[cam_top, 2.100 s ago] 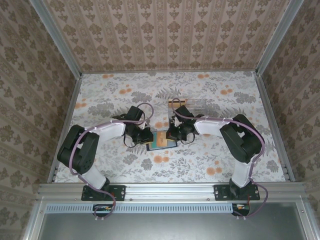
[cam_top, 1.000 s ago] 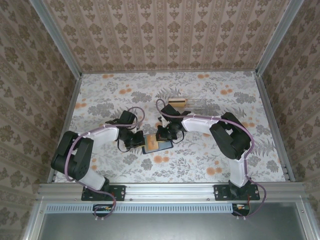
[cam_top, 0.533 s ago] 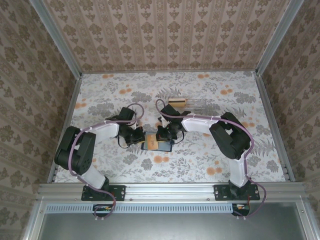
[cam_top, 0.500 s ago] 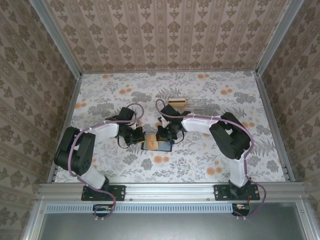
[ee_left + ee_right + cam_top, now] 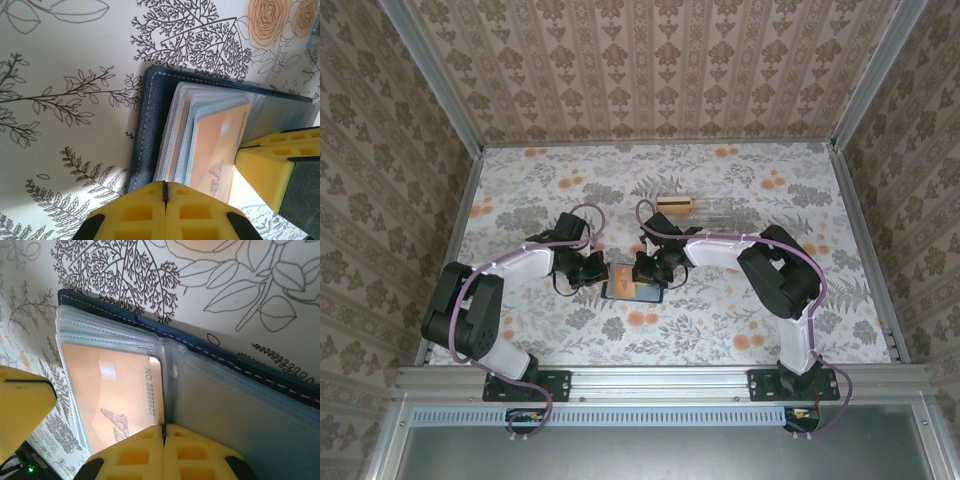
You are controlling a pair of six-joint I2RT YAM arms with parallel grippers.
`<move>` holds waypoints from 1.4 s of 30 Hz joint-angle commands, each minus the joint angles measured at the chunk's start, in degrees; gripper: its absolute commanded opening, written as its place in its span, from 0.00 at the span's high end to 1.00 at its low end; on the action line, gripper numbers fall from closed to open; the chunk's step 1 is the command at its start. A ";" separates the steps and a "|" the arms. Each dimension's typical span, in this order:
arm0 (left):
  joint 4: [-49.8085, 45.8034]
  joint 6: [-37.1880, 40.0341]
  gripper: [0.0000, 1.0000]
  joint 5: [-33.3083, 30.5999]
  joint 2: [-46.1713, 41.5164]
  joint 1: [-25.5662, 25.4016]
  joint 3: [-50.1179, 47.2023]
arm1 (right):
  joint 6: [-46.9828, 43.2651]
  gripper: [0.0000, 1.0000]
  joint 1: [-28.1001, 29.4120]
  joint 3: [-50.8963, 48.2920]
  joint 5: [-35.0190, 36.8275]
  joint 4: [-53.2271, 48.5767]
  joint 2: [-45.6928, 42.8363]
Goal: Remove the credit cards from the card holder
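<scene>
Card holder lies open face-up, long axis running left-right.

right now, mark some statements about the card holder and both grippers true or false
1. The card holder lies open on the table. True.
2. The left gripper has its jaws wide apart. False: they are shut, pads pressed together, at the holder's edge.
3. An orange card sits in a clear sleeve of the holder. True.
4. The right gripper holds a card lifted clear of the holder. False: it is shut, down at the holder's fold, and the orange card is in its sleeve.
5. The clear box sits between the holder and the arm bases. False: it lies beyond the holder, toward the far wall.
</scene>
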 commanded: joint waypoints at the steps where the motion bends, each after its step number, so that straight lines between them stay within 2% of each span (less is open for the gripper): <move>1: 0.75 -0.60 0.98 0.66 0.23 -0.51 -1.87 | 3.10 1.00 0.27 -1.32 1.84 1.18 -0.84; 18: 2.49 -3.12 0.99 1.11 -0.23 -1.24 -3.95 | 4.55 1.00 0.36 -0.88 0.69 2.21 -3.08; 22: -1.02 -1.79 0.93 -0.76 -2.30 -0.72 -1.86 | 4.81 1.00 0.35 -1.12 0.62 2.67 -2.27; 26: -2.43 -0.59 0.91 -1.01 -3.46 0.14 0.61 | 4.93 1.00 0.36 -1.23 0.98 2.76 -1.82; 35: 2.87 -0.66 0.96 4.08 0.75 -0.82 2.64 | 4.83 1.00 0.31 -1.25 1.05 2.58 -1.42; 42: 3.54 -1.10 0.99 3.30 4.69 -1.38 1.75 | 4.65 1.00 0.36 -1.01 0.76 2.49 -1.06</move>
